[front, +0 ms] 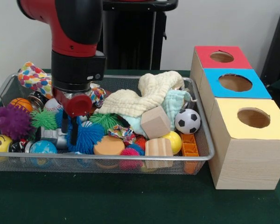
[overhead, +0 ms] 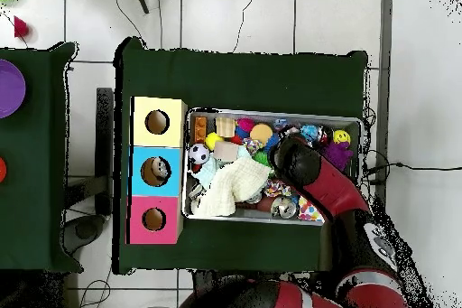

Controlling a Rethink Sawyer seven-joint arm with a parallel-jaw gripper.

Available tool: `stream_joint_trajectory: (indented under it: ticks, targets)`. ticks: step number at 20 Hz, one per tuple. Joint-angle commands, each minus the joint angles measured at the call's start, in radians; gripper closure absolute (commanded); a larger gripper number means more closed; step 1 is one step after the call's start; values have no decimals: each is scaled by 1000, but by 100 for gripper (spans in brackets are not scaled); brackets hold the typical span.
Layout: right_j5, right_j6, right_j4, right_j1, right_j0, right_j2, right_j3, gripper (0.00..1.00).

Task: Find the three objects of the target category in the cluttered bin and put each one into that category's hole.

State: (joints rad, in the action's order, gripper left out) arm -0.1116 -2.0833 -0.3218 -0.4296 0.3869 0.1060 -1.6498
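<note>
The wire mesh bin [front: 203, 156] holds many toys and cloths. It also shows in the overhead view [overhead: 271, 113]. My gripper [front: 69, 129] hangs from the red and black arm into the bin's left part. Its two dark fingers [front: 74, 134] stand slightly apart, open, at the left edge of a blue spiky ball [front: 88, 137] and hold nothing. In the overhead view the arm [overhead: 311, 173] hides the gripper's fingers. Three wooden boxes stand beside the bin, each with a round hole: red top [front: 221, 57], blue top [front: 235, 82] and yellow top [front: 253, 117].
In the bin lie a soccer ball [front: 187, 121], a wooden cube [front: 155, 122], a cream cloth [front: 140, 98], a yellow ball [front: 173, 141], an orange brick [front: 189, 145], an orange disc [front: 108, 146], a purple spiky ball [front: 11, 122], a green spiky ball [front: 43, 119] and a smiley ball [front: 0, 143].
</note>
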Motion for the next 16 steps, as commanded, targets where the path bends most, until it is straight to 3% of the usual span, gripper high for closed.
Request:
stream_joint_trajectory:
  ticks: [1, 16]
  targets:
    - [76, -147, 1, 78, 36, -136, 38, 0]
    - [138, -152, 12, 118, 67, -179, 47, 0]
